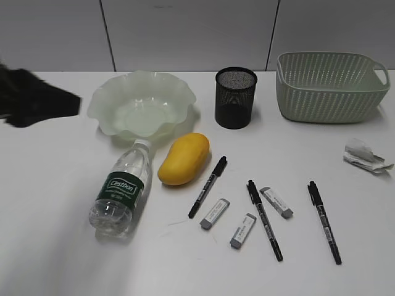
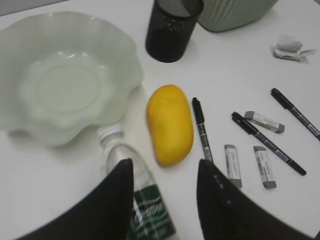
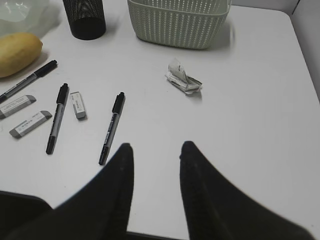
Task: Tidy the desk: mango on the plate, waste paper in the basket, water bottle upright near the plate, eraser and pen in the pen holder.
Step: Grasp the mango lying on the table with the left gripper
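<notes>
The mango (image 1: 184, 159) lies on the desk (image 1: 55, 234) in front of the empty plate (image 1: 102, 102). The water bottle (image 1: 121, 188) lies on its side to the mango's left. Three pens (image 1: 208, 186) and three erasers (image 1: 215, 213) lie scattered in the middle. The waste paper (image 1: 365, 154) lies at the right, in front of the basket (image 1: 330, 86). The pen holder (image 1: 235, 97) stands empty. My left gripper (image 2: 165, 167) is open and empty, high up to the left of the bottle (image 2: 145, 210) and the mango (image 2: 170, 122). My right gripper (image 3: 156, 146) is open and empty above bare desk, short of the paper (image 3: 183, 77).
The left arm is a dark blur at the left edge of the exterior view (image 1: 37, 98). A wall rises behind the desk. In the right wrist view the desk's right edge (image 3: 302, 55) is well away from the paper.
</notes>
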Controlling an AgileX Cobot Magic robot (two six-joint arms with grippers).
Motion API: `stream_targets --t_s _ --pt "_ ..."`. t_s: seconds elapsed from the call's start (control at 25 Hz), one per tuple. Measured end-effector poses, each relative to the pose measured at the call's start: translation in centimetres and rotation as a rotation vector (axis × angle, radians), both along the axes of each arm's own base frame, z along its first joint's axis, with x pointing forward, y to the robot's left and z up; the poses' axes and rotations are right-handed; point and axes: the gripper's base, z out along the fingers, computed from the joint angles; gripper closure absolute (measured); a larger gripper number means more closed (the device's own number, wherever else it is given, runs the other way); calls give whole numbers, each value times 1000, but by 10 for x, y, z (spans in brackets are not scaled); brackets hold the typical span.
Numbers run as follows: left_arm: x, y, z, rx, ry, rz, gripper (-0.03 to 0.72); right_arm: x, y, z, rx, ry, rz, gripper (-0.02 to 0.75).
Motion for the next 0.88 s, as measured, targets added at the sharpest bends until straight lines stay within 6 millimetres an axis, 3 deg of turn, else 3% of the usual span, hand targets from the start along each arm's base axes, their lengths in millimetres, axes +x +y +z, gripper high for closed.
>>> stream_targets --t_s 0.08,0.24,0.32,0.56,0.72,0.88 --pt "21 -36 -4 49 -18 -91 380 0 0 0 0 0 0 470" --pt "40 -117 -22 135 16 -189 384 0 0 0 0 0 0 470" --pt "51 -140 -39 181 104 -189 360 0 0 0 0 0 0 470" --pt "79 -163 -74 272 261 -178 152 0 0 0 0 0 0 470" --pt "96 -168 -82 279 237 -91 124 0 0 0 0 0 0 470" --pt "108 -168 -103 350 258 -20 92 0 0 0 0 0 0 470"
